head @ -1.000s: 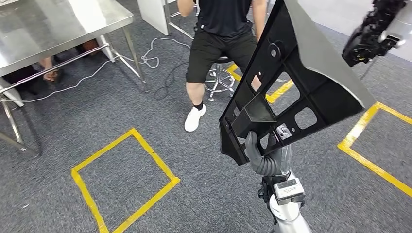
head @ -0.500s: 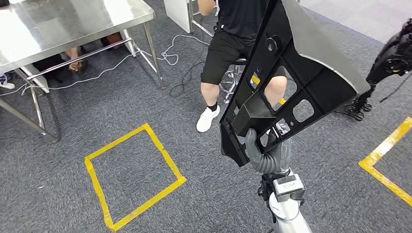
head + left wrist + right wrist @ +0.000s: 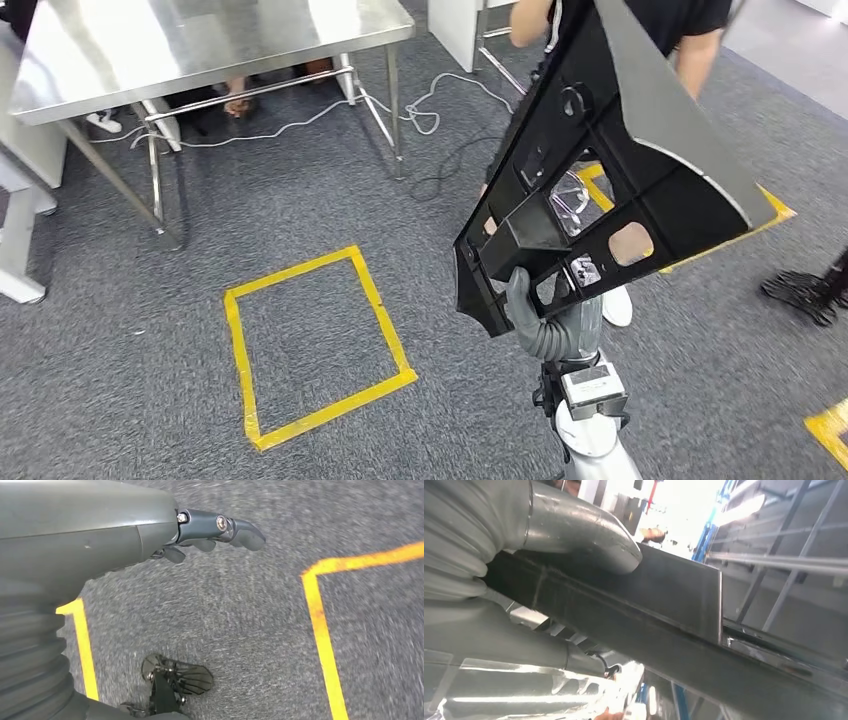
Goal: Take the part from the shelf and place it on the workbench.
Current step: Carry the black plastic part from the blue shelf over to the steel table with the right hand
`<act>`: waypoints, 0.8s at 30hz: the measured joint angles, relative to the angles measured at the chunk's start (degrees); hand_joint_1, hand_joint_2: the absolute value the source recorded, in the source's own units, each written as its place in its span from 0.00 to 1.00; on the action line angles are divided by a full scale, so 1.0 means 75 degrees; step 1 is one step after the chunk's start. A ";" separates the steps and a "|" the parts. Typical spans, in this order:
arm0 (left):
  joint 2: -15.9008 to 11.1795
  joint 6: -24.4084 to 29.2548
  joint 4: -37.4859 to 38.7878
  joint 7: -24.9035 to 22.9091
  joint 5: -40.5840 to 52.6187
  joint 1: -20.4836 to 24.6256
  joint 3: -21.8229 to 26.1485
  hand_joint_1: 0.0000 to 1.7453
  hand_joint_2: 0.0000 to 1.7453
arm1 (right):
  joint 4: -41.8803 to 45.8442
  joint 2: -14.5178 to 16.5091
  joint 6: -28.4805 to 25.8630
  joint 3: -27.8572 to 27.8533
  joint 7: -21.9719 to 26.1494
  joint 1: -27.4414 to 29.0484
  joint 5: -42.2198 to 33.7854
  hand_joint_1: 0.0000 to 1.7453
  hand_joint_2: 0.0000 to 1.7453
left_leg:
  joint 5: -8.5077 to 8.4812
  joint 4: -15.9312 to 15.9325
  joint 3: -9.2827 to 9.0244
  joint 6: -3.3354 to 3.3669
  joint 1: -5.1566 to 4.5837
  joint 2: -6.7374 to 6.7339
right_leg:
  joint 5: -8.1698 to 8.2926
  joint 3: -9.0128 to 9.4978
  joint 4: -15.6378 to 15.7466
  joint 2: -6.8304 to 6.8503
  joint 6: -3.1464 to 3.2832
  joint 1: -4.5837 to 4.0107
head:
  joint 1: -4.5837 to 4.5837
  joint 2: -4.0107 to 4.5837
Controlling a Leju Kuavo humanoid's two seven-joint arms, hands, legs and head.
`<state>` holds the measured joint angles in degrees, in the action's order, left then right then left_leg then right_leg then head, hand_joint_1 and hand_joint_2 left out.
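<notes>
— So, what does the right hand (image 3: 545,325) have?
— It grips a large black moulded plastic panel with cut-out holes and a grey outer face (image 3: 600,170), fingers wrapped round the panel's lower edge. The panel rises from the hand, tilted, high above the floor. From the right wrist, the thick grey thumb (image 3: 589,530) presses flat on the dark panel (image 3: 664,610).

— And the left hand?
— The left hand (image 3: 210,532) hangs over the grey carpet (image 3: 240,620), dark fingers open and nearly straight, holding nothing.

— What lies around the right hand?
— Below and to its left, a square of yellow tape (image 3: 315,345) is stuck to the carpet (image 3: 120,380). Just past the hand, behind the panel, is a white shoe (image 3: 617,305).

— Farther out?
— Well beyond the taped square stands a stainless-steel workbench with thin metal legs (image 3: 200,40); white cable (image 3: 300,115) trails under it. Behind the panel's top is a person in a black shirt (image 3: 690,20), mostly hidden. More yellow tape (image 3: 770,215) shows past the panel's right edge.
</notes>
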<state>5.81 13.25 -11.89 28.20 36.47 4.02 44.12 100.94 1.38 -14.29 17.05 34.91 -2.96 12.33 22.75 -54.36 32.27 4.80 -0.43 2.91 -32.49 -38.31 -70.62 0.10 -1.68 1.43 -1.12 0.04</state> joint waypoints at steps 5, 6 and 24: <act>0.0000 -0.0001 0.0001 0.0002 -0.0002 -0.0017 0.0003 0.00 1.00 | -0.0009 -0.0007 0.0000 0.0001 -0.0001 0.0001 0.0001 1.00 1.00 | 0.0310 -0.0464 0.0158 -0.0361 0.0088 0.0450 | 0.0801 0.0673 0.1673 -0.0403 -0.0197 0.0133 | 0.0032 0.0000; -0.0003 -0.0001 0.0002 0.0002 -0.0002 -0.0029 0.0004 0.00 1.00 | -0.0010 0.0000 0.0000 -0.0002 -0.0002 0.0001 0.0000 1.00 1.00 | 0.0332 -0.0505 0.0203 -0.0386 0.0089 0.0508 | 0.0777 0.0674 0.1652 -0.0418 -0.0107 0.0116 | 0.0032 0.0000; -0.0049 0.0014 0.0000 -0.0024 0.0055 -0.0060 0.0006 0.00 1.00 | 0.0035 0.0181 0.0127 -0.0046 0.0001 -0.0028 0.0050 1.00 1.00 | 0.0020 -0.0422 0.0453 -0.0043 -0.0048 -0.0650 | 0.0277 0.1253 0.1776 0.0645 0.0135 -0.0137 | -0.0023 0.0000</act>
<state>5.44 13.35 -11.89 28.02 36.88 3.57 44.17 101.20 2.74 -13.34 16.70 34.92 -3.17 12.70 22.90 -57.52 35.67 4.48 -0.79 -1.97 -30.41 -28.91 -57.30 4.94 -0.67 0.41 -1.30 0.04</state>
